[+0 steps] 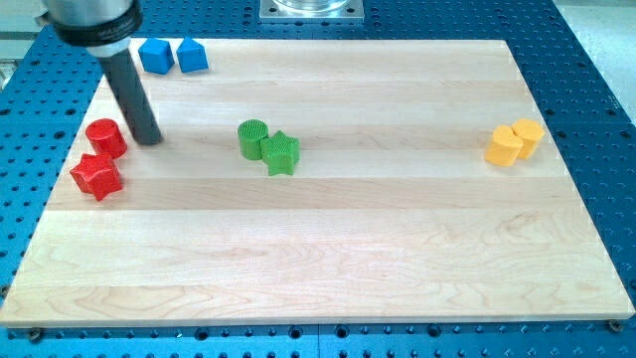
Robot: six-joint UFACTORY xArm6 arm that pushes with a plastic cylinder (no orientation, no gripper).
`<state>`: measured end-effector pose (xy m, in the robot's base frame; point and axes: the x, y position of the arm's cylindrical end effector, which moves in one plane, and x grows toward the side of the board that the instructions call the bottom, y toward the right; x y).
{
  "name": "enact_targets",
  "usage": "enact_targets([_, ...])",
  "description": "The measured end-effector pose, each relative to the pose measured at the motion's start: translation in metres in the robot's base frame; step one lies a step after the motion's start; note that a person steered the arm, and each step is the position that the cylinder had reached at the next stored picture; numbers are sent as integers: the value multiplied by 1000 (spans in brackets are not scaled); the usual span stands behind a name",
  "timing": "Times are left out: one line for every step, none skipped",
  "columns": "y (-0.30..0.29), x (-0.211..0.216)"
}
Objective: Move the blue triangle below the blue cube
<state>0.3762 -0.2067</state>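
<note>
Resting on the board (pixel 328 249), my tip (pixel 149 137) is seen just at 3 o'clock of the red cylinder (pixel 105 137); no fingers are fitted. The blue cube (pixel 156 56) and blue triangle (pixel 192 55) are narrowly apart at 12 o'clock of the tip, the triangle at the cube's 3 o'clock.

Straight dark grey rod, my tip (pixel 149 138) blunt, wider silver-and-black collar above

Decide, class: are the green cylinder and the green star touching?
Touching. The camera view shows the green cylinder and green star pressed together, no board visible between them.
</note>
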Motion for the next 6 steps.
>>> enact_targets([56, -74])
enact_targets([98, -153])
enact_targets([57, -177])
enact_targets([37, -116])
enact_targets([41, -64])
enact_targets([47, -87])
